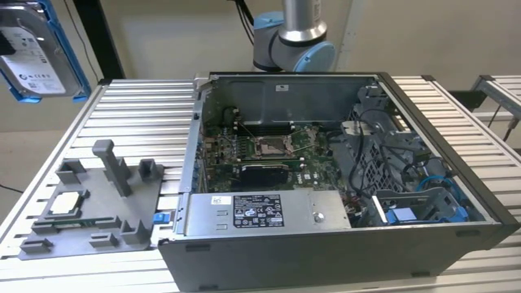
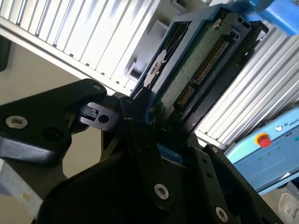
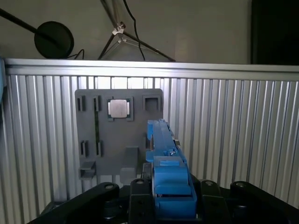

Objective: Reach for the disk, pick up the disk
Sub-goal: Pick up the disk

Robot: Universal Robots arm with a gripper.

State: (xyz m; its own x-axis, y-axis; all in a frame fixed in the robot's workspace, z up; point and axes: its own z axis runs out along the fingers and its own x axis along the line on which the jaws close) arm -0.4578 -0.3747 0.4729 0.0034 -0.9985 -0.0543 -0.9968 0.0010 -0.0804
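The disk [image 1: 39, 52] hangs in the air at the exterior view's upper left, above the table's far left corner. Its white label faces the camera and blue rails frame it. My gripper [image 3: 170, 189] is shut on the disk [image 3: 163, 149], which runs edge-on above the grey fixture in the first wrist view. In the second wrist view the black fingers [image 2: 140, 140] clamp the disk's lower end, and its green circuit-board side [image 2: 196, 70] faces the camera.
An open computer case [image 1: 342, 244] takes up the table's middle and right. A grey fixture tray [image 1: 97, 207] with a square CPU chip [image 1: 67, 203] lies on the slatted table [image 1: 146, 122] at the left. The arm's base [image 1: 294, 46] stands behind the case.
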